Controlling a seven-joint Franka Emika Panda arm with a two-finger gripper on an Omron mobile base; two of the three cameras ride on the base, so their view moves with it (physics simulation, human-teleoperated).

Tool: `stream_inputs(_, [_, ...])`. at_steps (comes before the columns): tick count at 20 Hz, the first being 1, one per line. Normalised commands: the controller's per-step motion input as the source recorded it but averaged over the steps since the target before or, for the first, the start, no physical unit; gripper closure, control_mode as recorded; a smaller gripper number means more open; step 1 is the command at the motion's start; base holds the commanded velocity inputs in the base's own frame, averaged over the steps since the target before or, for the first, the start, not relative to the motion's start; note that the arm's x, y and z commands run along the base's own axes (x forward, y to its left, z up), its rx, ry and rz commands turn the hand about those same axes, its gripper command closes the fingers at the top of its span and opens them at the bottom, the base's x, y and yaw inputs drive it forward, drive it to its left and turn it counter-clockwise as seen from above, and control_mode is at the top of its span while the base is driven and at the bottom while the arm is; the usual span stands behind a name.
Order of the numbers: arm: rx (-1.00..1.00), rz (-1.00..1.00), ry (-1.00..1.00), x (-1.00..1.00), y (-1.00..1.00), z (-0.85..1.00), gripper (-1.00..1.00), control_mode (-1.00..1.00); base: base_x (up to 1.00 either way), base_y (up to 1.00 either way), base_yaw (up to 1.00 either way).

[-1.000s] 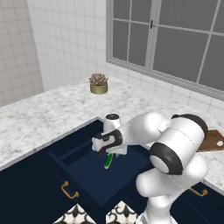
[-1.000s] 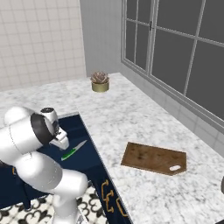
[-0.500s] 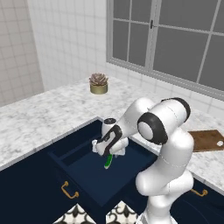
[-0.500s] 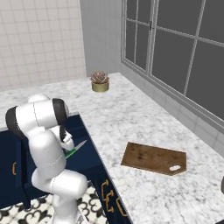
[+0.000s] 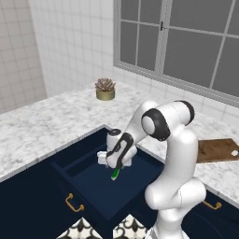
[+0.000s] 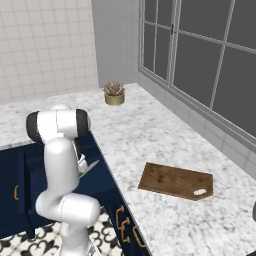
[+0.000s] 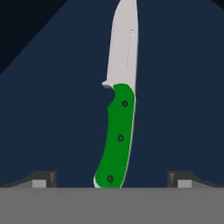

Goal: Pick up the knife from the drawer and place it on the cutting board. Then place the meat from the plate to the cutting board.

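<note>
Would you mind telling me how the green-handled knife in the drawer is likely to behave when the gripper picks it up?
The knife looks stiff, so it should lift without bending. It lies flat on the drawer floor, so rolling seems unlikely. Its smooth handle sits centred between the open gripper fingertips, though it might pivot if gripped off balance.

Kitchen: marble counter, navy drawer.

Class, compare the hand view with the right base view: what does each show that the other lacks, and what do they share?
Hand view alone: most of the knife's length, pale blade and green handle with three rivets, lying between the open gripper's fingertips.

Right base view alone: the cutting board on the marble counter, a potted plant and the window.

Both: the knife and the navy drawer it lies in.
</note>
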Motion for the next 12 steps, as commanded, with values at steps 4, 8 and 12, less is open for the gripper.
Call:
stream_inputs(4, [0.0, 0.0, 0.0, 0.0, -0.12, -0.36, -1.0, -1.0, 0.0, 0.0, 0.0])
stream_inputs(8, [0.0, 0.0, 0.0, 0.0, -0.06, -0.29, -1.0, -1.0, 0.0, 0.0, 0.0])
stream_inputs(12, [0.0, 0.0, 0.0, 0.04, 0.0, -0.22, -1.0, -1.0, 0.0, 0.0, 0.0])
